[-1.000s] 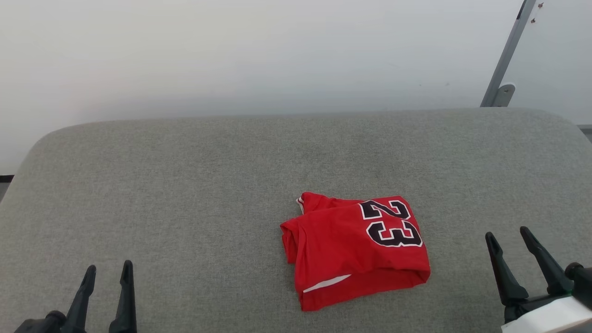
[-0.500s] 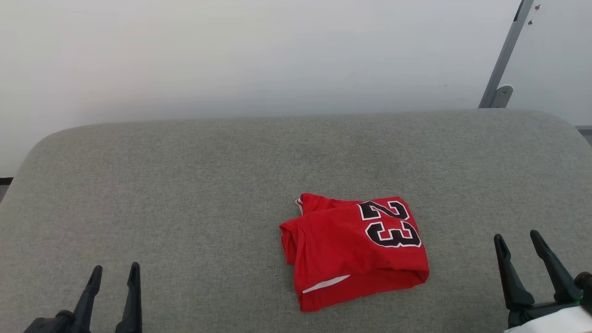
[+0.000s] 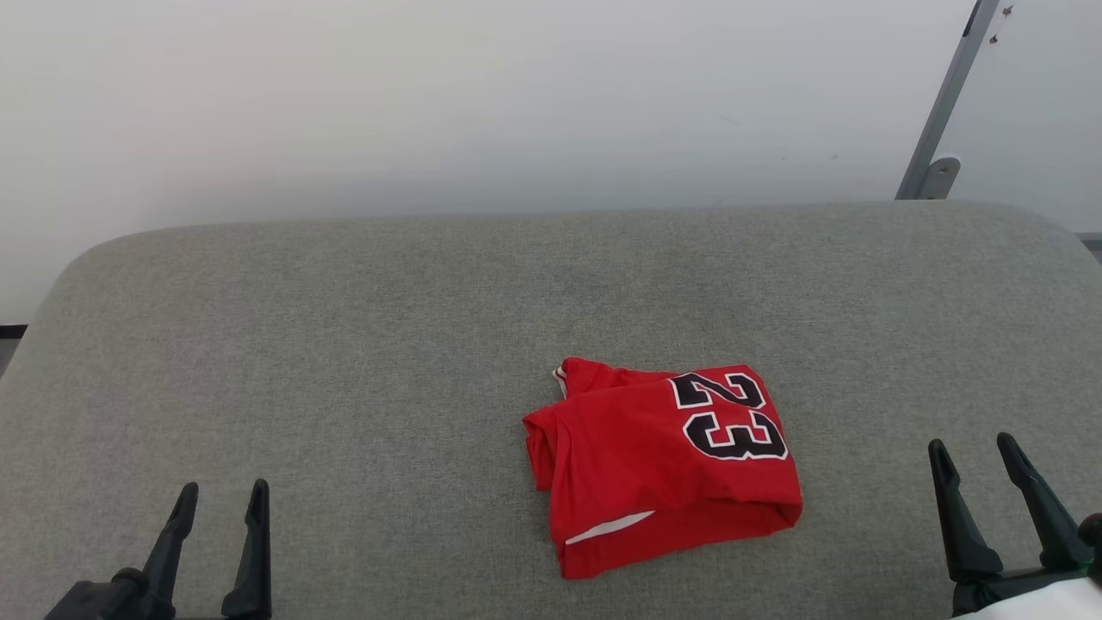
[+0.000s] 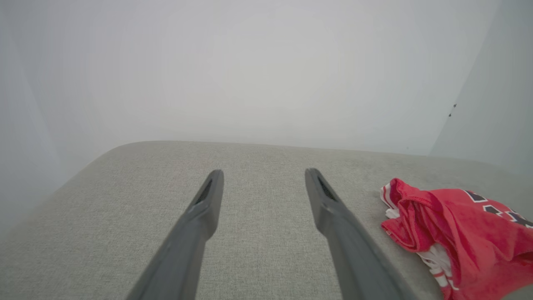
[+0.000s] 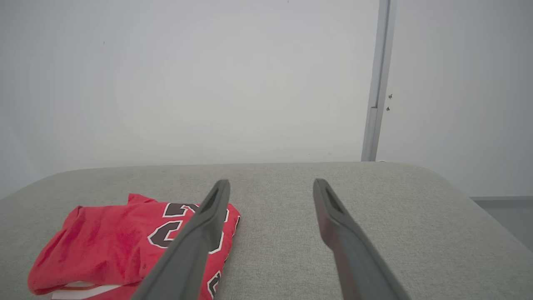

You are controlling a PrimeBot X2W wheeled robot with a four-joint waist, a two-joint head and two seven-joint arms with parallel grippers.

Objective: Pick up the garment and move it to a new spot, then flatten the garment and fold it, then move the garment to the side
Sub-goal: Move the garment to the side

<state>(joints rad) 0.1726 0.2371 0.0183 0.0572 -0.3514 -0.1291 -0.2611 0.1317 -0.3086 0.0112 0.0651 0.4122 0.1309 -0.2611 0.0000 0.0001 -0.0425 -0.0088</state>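
Garment (image 3: 663, 465): laid folded on the grey worktop (image 3: 344, 344).
Left hand (image 3: 224, 486): held apart, nothing gripped.
Right hand (image 3: 971, 442): held apart, nothing gripped, near the garment.

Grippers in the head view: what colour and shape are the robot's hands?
The left gripper and right gripper are black, each with two long, thin jaws tapering to pointed tips. A white casing sits behind the right one.

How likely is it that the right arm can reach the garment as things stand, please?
Probably yes: the right gripper is open beside the garment, with bare grey cushion between them.
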